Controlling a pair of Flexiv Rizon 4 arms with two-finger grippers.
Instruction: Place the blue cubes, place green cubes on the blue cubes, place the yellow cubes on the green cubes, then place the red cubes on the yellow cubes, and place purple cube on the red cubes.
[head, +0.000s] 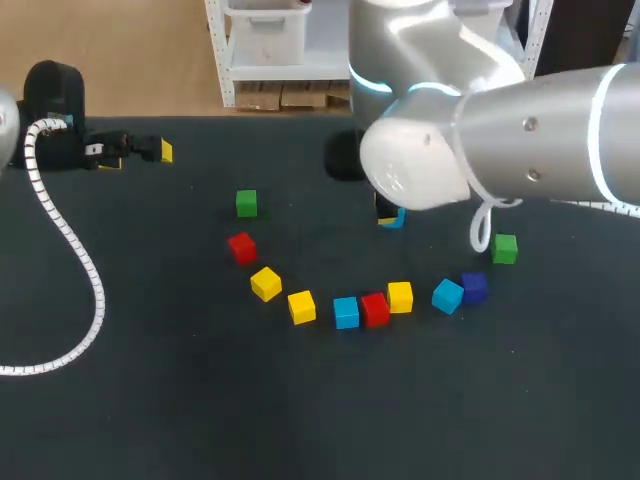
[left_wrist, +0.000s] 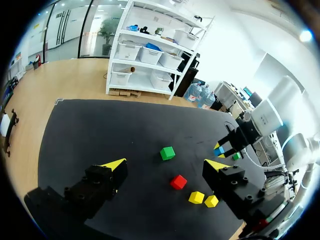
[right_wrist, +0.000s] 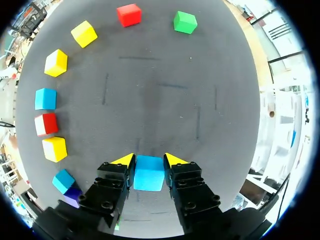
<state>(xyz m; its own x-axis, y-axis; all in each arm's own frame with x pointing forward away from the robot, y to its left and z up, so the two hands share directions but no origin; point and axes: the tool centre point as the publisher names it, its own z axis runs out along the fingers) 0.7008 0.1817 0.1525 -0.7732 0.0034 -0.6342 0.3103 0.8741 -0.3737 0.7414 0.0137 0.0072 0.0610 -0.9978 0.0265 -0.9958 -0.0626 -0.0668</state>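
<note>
right jaws: gripping blue cube (right_wrist: 149, 172) | cube arc (right_wrist: 55, 63): well apart, ahead

My right arm (head: 520, 130) is silver-grey, with thick rounded joints, light-blue glowing rings and small dark screws on the shell. A thin white cable loop (head: 483, 228) hangs under it. Of my left arm (head: 5, 125) only a silver piece shows, and a white coiled cable (head: 75, 260) runs from it. The left tool (head: 138, 156) and the right tool (right_wrist: 149, 161) are black and blocky, with bright yellow wedge tips.
</note>
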